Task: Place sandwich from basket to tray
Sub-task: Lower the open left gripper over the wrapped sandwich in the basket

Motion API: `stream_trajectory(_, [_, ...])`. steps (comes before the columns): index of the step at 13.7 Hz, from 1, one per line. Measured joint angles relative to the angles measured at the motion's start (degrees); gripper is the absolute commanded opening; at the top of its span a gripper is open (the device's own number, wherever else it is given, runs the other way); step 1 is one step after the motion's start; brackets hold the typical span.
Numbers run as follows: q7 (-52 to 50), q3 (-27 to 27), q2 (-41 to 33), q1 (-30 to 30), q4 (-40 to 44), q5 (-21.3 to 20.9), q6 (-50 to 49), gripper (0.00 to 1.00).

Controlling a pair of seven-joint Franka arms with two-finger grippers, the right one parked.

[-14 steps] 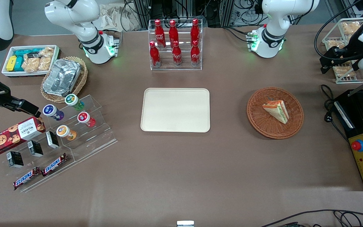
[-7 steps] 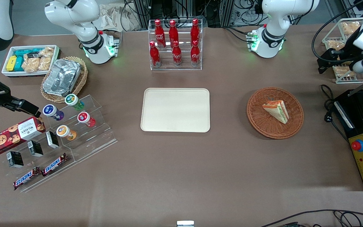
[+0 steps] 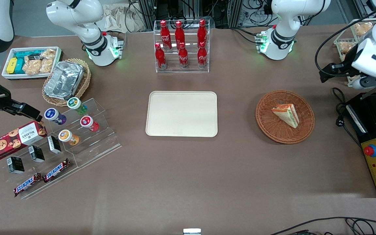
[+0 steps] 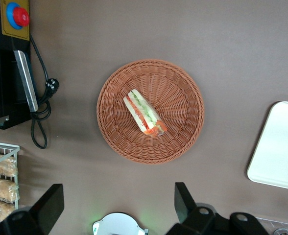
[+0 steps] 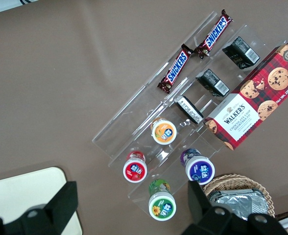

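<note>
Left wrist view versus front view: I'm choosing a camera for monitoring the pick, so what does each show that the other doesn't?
Only the left wrist view shows the sandwich's layered filling edge and the gripper's open jaws framing the table. Only the front view shows the cola bottle rack, the snack display and the whole tray. Both show the sandwich in the basket, the emergency stop button and part of the tray.
</note>
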State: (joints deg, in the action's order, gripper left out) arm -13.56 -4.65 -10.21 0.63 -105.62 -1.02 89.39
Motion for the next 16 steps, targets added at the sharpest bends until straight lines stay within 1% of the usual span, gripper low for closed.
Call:
stream_trajectory(3, [-2.0, 0.0, 0.0, 0.0, -3.5, 0.0, 2.9, 1.0])
stream_trajectory(5, [-4.5, 0.0, -0.2, 0.0, -6.9, 0.0, 6.7, 1.0])
stream_trajectory(8, [-8.7, 0.1, -0.5, 0.1, -15.1, 0.0, 15.3, 0.99])
stream_trajectory(11, [-16.6, 0.3, -0.6, 0.3, -20.9, 0.1, 22.5, 0.99])
stream_trajectory(13, [-21.9, 0.3, -0.6, 0.3, -25.8, 0.1, 30.0, 0.99])
stream_trajectory(15, [-25.2, 0.3, -0.5, 0.3, -30.8, 0.2, 36.6, 0.99])
stream_trajectory(16, [-26.1, 0.3, -0.3, 0.3, -32.5, 0.2, 38.3, 0.99])
